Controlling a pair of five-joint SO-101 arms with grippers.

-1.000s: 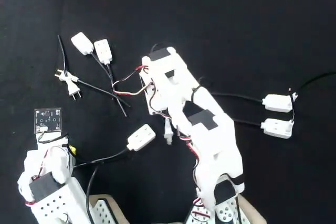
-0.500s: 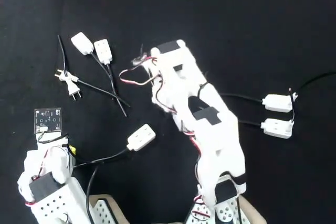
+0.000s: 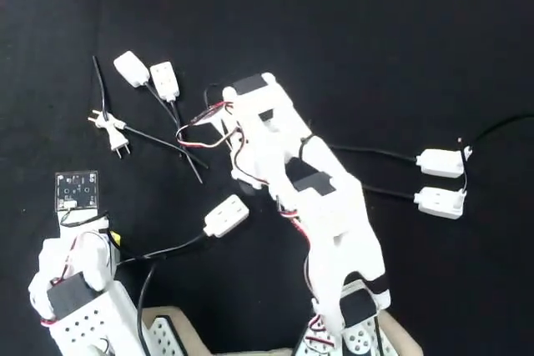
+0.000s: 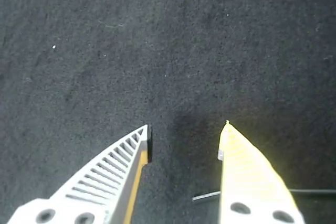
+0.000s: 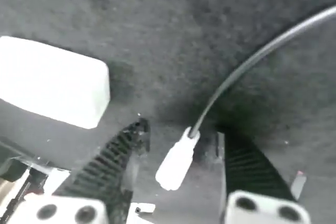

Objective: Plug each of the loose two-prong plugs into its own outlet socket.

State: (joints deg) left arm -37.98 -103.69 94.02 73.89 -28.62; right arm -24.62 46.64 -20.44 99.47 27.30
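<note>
- The right gripper (image 5: 178,135) is seen with its black fingers (image 5: 123,156) spread wide.
- A white plug (image 5: 176,163) is framed between those fingers; a dark gap is seen on each side of it, so no firm grip is shown, and contact cannot be told.
- The plug's cord (image 5: 252,59) is run away from the gripper across the black table (image 3: 375,56).
- A socket (image 5: 52,82) is seen just beside the right gripper, apart from the plug.
- In the high view the right arm (image 3: 325,206) is stretched to mid-table, and the plug is hidden under it.
- The left gripper (image 4: 186,129) is held part open over bare cloth; nothing is held or touched by its fingers (image 4: 118,163).
- A thin cable (image 4: 205,196) is seen on the cloth near the yellow finger.
- The left arm (image 3: 71,285) is folded at the table's near left corner.
- A second plug (image 3: 113,131), prongs bare, is laid at the left, well apart from both grippers.
- A socket pair (image 3: 164,81) is placed just beyond the second plug.
- Another pair (image 3: 440,162) is placed at the right edge.
</note>
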